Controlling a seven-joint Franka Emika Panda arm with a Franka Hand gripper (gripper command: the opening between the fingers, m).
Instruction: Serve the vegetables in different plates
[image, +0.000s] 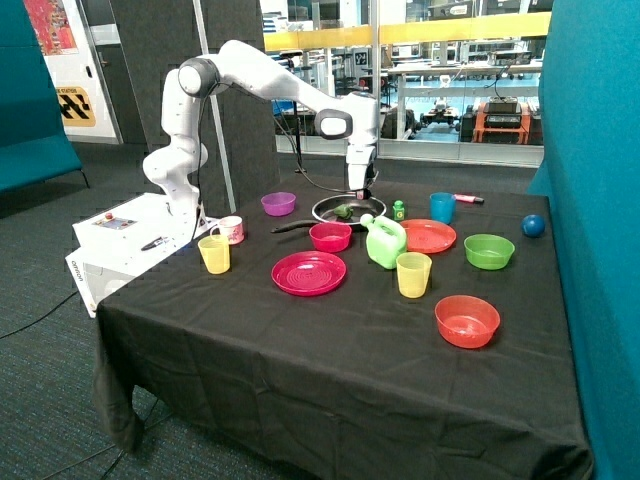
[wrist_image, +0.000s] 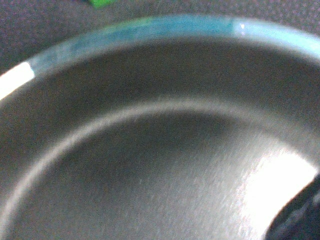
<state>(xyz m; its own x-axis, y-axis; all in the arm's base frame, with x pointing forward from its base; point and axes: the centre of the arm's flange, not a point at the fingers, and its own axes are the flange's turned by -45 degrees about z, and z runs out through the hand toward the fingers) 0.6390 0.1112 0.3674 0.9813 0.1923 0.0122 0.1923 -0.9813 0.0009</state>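
A dark green vegetable lump (image: 344, 211) lies in the black frying pan (image: 322, 211) at the back of the table. My gripper (image: 361, 195) hangs low over the pan's far side, just beside the lump. The wrist view is filled by the pan's grey inside (wrist_image: 150, 165) and its rim; no vegetable can be made out there. The magenta ridged plate (image: 309, 272) lies near the table's middle with nothing on it. The orange-red plate (image: 428, 236) lies behind the yellow cup, also bare.
Around the pan stand a pink bowl (image: 330, 236), a purple bowl (image: 278, 203), a green jug (image: 384, 241), a tiny green bottle (image: 398, 210) and a blue cup (image: 442, 207). Yellow cups (image: 414, 274), green (image: 489, 250) and red (image: 467, 320) bowls and a blue ball (image: 533, 225) stand nearer.
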